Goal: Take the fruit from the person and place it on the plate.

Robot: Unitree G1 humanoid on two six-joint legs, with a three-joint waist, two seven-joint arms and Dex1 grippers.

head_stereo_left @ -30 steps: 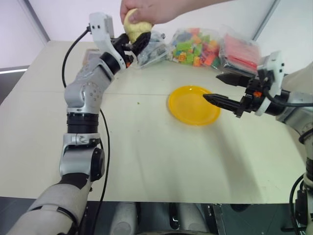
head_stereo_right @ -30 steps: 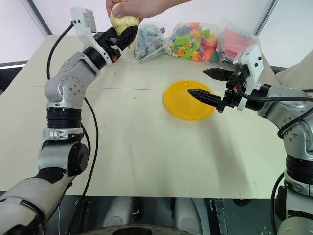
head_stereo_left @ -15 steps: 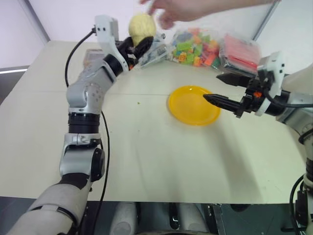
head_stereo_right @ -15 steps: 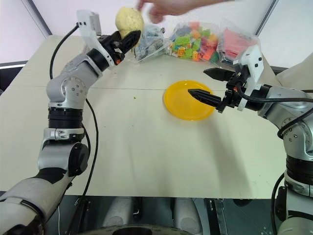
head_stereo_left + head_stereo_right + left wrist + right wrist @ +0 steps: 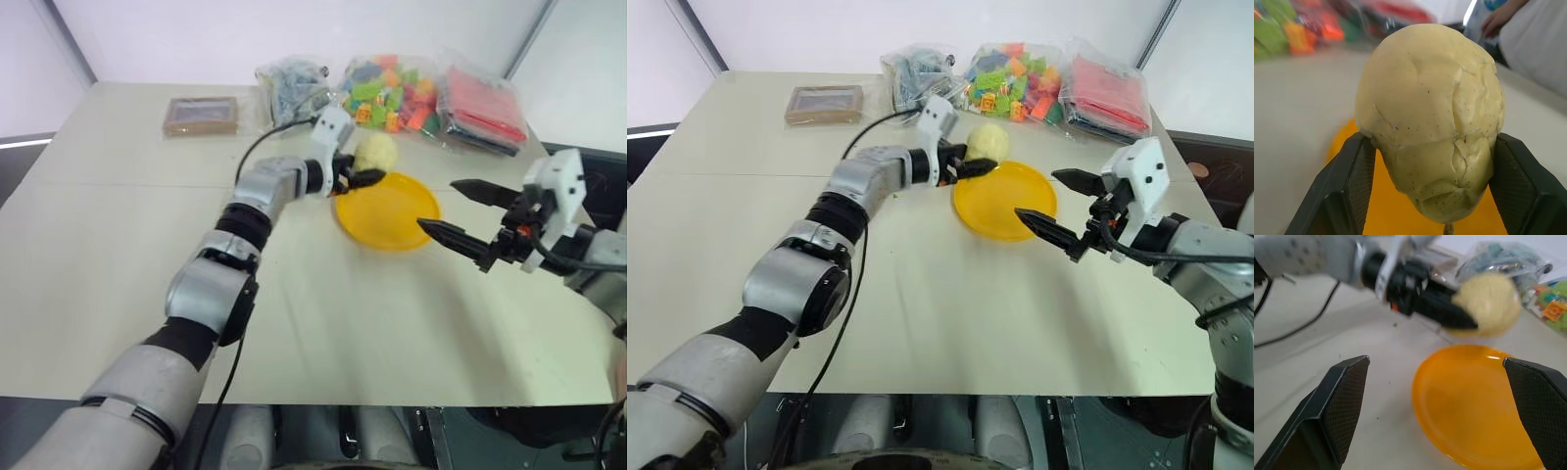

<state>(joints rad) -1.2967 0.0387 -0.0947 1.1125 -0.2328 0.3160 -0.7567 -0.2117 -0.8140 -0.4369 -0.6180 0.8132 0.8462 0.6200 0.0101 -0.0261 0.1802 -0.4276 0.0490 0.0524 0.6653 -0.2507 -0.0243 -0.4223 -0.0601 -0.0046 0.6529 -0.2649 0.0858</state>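
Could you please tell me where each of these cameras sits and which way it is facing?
Left eye view: on the head, looking forward and down over the table; both arms show, the left gripper holding the fruit above the plate.
Right eye view: beside it, same scene; the right gripper has open jaws.
Left wrist view: along its own fingers, which clamp the fruit.
Right wrist view: along its spread fingers, toward the plate.
Shared: all four show fruit and plate.
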